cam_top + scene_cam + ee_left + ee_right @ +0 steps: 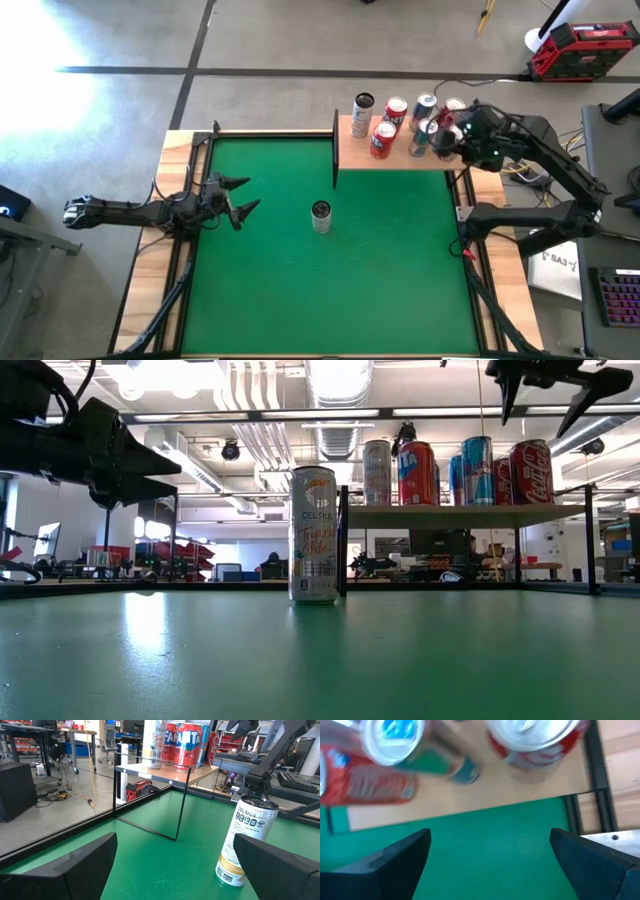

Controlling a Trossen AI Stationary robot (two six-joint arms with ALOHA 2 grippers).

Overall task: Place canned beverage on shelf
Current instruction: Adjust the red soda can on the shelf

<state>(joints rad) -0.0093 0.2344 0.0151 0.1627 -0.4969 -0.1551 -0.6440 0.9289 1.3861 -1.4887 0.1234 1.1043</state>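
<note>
One tall pale can [321, 216] stands upright on the green mat [300, 300], near the middle of the table. Nothing is touching it. The shelf [395, 155] is at about one o'clock from this can, at the far edge of the mat. It is a small wooden board on thin black legs. One black leg [334, 150] stands just past the can, at twelve o'clock.

Seven cans already stand close together on the shelf. There is a tall pale one [362, 114], red ones [383, 140] and blue ones [425, 105].

The right gripper [448, 137] hangs over the right end of the shelf, above those cans. Its two fingers are wide apart and hold nothing. The left gripper [236, 199] is at nine o'clock from the lone can, well apart from it. Its fingers are wide apart too, and empty, and they point at the can.

What could go wrong? The can is tall and thin, so I think a bump from one finger could tip it over. It might then roll away on the mat. The black leg is close behind it, so a can lifted straight toward the shelf could hit the leg or the board's edge. The shelf is crowded. The bare room looks to be at the front left, and a can put down carelessly could knock its neighbours like bowling pins. The right arm over the shelf could also get in the way.
</note>
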